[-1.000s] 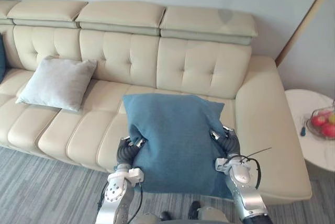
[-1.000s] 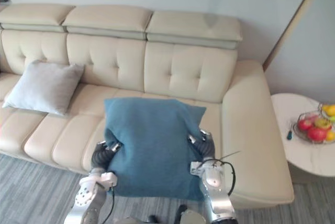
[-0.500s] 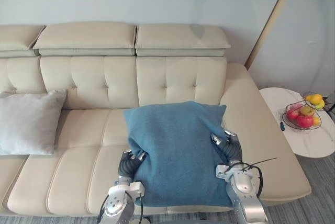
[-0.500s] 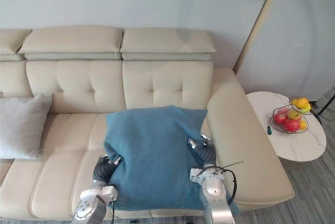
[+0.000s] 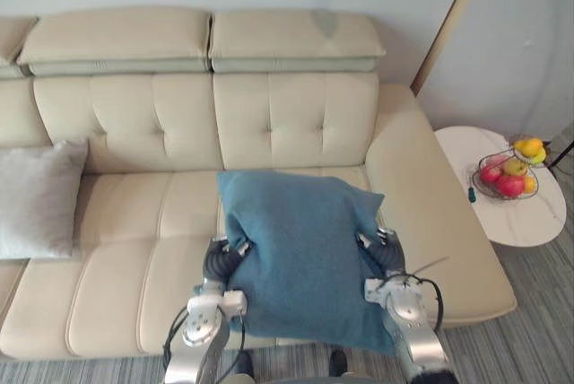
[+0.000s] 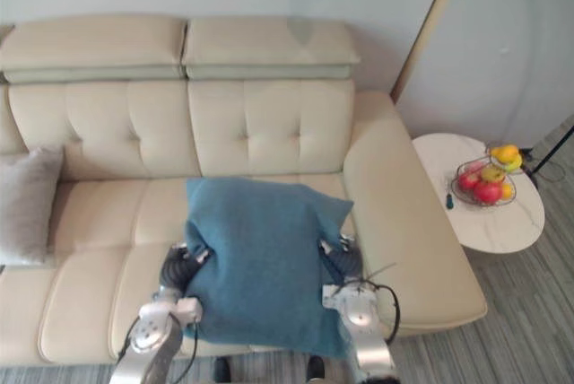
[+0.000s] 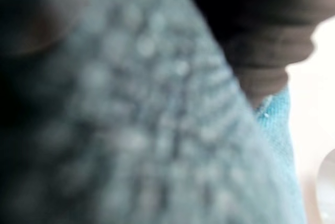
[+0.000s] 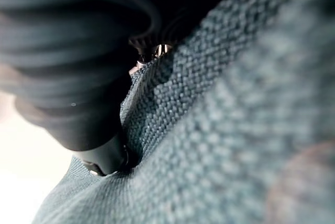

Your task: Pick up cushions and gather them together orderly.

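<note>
A blue cushion [image 5: 305, 258] hangs in front of me over the cream sofa's [image 5: 152, 124] seat, held between both hands. My left hand [image 5: 220, 258] grips its left side and my right hand [image 5: 381, 254] its right side, fingers dug into the fabric. The left wrist view shows blue cloth [image 7: 157, 130] pressed against the hand's dark cover [image 7: 256, 35]. In the right wrist view the weave [image 8: 220, 130] bunches against that hand [image 8: 68, 77]. A grey cushion [image 5: 36, 196] leans on the sofa's backrest at the far left.
A round white side table [image 5: 529, 222] stands right of the sofa's arm, with a wire basket of fruit [image 5: 507, 173] and a small dark object on it. Grey striped floor lies in front of the sofa. A wall runs behind it.
The camera has swung to the right, so the sofa and the grey cushion sit further left in view. The blue cushion stays held between both hands, now tilted a little.
</note>
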Controlling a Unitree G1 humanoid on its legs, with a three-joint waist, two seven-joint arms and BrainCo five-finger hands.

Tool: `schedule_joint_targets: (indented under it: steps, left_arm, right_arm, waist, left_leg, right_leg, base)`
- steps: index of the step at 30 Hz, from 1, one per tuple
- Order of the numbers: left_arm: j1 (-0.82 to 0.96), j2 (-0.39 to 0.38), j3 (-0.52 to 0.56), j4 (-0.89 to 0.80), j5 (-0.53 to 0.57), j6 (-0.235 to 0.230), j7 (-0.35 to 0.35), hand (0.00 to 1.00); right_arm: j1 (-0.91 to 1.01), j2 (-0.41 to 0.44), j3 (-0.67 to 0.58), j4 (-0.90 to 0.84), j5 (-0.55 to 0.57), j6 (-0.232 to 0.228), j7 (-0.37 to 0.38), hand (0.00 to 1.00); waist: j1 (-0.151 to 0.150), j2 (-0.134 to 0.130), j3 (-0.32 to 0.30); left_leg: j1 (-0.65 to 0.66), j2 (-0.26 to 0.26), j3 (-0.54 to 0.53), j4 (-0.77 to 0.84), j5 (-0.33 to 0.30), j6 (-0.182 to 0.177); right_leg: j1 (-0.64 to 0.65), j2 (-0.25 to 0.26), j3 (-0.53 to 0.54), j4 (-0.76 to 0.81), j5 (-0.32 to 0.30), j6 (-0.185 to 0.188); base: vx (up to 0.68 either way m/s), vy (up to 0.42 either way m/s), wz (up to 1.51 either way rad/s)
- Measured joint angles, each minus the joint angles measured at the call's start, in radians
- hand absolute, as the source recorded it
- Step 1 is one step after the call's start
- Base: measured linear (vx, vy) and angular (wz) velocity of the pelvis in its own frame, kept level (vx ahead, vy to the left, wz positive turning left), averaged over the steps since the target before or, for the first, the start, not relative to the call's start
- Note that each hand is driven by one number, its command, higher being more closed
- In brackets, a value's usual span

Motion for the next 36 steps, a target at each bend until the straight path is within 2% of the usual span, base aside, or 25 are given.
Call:
schedule_joint_targets:
  steps: [4,9,11,12,14,15,16,18,22,24,28,29,36]
  left_arm:
    - [-0.159,0.012,0.028,0.014,0.019,0.0,0.049,1.0]
    - [-0.467,0.037,0.056,0.056,0.041,-0.002,0.132,1.0]
    - [-0.705,0.092,0.053,0.159,0.051,-0.004,0.181,1.0]
    - [-0.743,0.105,0.053,0.178,0.051,-0.005,0.186,1.0]
    - [-0.953,0.161,0.053,0.277,0.054,-0.007,0.21,1.0]
    - [-0.984,0.168,0.053,0.29,0.054,-0.007,0.211,1.0]
    - [-1.066,0.186,0.055,0.327,0.057,-0.009,0.226,0.0]
    - [-1.186,0.194,0.079,0.389,0.058,-0.01,0.248,0.0]
    - [-1.289,0.183,0.127,0.465,0.058,-0.009,0.295,0.0]
    - [-1.339,0.154,0.174,0.538,0.056,0.0,0.318,0.0]
    - [-1.346,0.132,0.204,0.596,0.043,0.021,0.312,0.0]
    - [-1.349,0.107,0.221,0.605,0.04,0.031,0.292,0.0]
    - [-1.293,0.024,0.275,0.64,0.034,0.036,0.248,0.0]
  right_arm:
    - [-0.137,-0.001,0.0,0.009,0.022,0.001,-0.056,1.0]
    - [-0.378,-0.007,-0.041,0.009,0.044,0.008,-0.143,1.0]
    - [-0.551,-0.007,-0.102,0.018,0.044,0.008,-0.2,1.0]
    - [-0.586,-0.007,-0.112,0.024,0.044,0.007,-0.206,1.0]
    - [-0.789,-0.007,-0.169,0.097,0.053,-0.004,-0.253,1.0]
    - [-0.816,-0.008,-0.178,0.104,0.053,-0.004,-0.259,1.0]
    - [-0.888,-0.008,-0.2,0.13,0.051,-0.012,-0.29,0.0]
    - [-0.999,-0.016,-0.218,0.171,0.046,-0.016,-0.343,0.0]
    - [-1.119,-0.019,-0.255,0.214,0.006,-0.009,-0.42,0.0]
    - [-1.171,-0.025,-0.27,0.215,-0.015,0.007,-0.457,0.0]
    - [-1.213,-0.034,-0.279,0.253,-0.011,0.036,-0.453,0.0]
    - [-1.215,-0.056,-0.279,0.256,0.0,0.049,-0.438,0.0]
    - [-1.19,-0.061,-0.251,0.248,0.035,0.049,-0.367,0.0]
  waist:
    - [0.006,0.006,0.038]
    - [0.042,0.023,0.079]
    - [0.053,0.031,0.102]
    - [0.053,0.032,0.106]
    - [0.054,0.038,0.156]
    - [0.054,0.04,0.159]
    - [0.055,0.046,0.173]
    - [0.058,0.056,0.228]
    - [0.059,0.066,0.269]
    - [0.058,0.071,0.301]
    - [0.059,0.075,0.304]
    - [0.061,0.082,0.31]
    - [0.06,0.084,0.333]
  left_leg:
    - [-0.101,0.005,-0.001,0.002,0.032,0.002]
    - [-0.24,0.018,-0.015,0.025,0.062,0.001]
    - [-0.314,0.022,-0.034,0.027,0.088,-0.001]
    - [-0.328,0.023,-0.036,0.025,0.095,-0.001]
    - [-0.367,0.023,-0.049,-0.007,0.135,-0.005]
    - [-0.38,0.024,-0.052,-0.013,0.142,-0.005]
    - [-0.405,0.024,-0.055,-0.037,0.165,-0.006]
    - [-0.437,0.023,-0.056,-0.05,0.186,-0.01]
    - [-0.518,0.021,-0.057,-0.05,0.209,-0.023]
    - [-0.556,0.022,-0.057,-0.05,0.229,-0.05]
    - [-0.588,0.029,-0.052,-0.05,0.232,-0.048]
    - [-0.597,0.03,-0.051,-0.05,0.232,-0.048]
    - [-0.607,0.041,-0.033,-0.05,0.232,-0.048]
  right_leg:
    - [-0.106,0.002,-0.017,0.033,0.012,-0.005]
    - [-0.264,0.0,-0.026,0.108,0.01,-0.008]
    - [-0.344,-0.002,-0.042,0.143,0.009,-0.009]
    - [-0.36,-0.001,-0.043,0.149,0.01,-0.009]
    - [-0.417,0.0,-0.047,0.166,0.015,-0.016]
    - [-0.432,0.0,-0.049,0.166,0.016,-0.018]
    - [-0.466,0.001,-0.052,0.169,0.021,-0.021]
    - [-0.503,0.001,-0.054,0.17,0.03,-0.025]
    - [-0.577,0.0,-0.058,0.17,0.039,-0.027]
    - [-0.607,-0.002,-0.066,0.172,0.039,-0.027]
    - [-0.642,0.003,-0.071,0.183,0.038,-0.028]
    - [-0.657,0.002,-0.071,0.202,0.031,-0.037]
    - [-0.695,0.002,-0.077,0.286,-0.014,-0.053]
  base:
    - [-0.1,-0.002,0.06]
    - [-0.08,-0.003,0.05]
    - [-0.11,-0.002,0.16]
    - [-0.1,-0.006,0.12]
    - [-0.07,-0.011,0.08]
    - [-0.06,-0.015,0.05]
    - [-0.04,-0.011,0.03]
    - [0.0,0.0,0.0]
    - [0.01,-0.013,0.05]
    - [0.04,-0.032,0.1]
    - [0.06,-0.03,0.01]
    - [0.06,-0.012,0.01]
    - [0.05,-0.011,0.07]
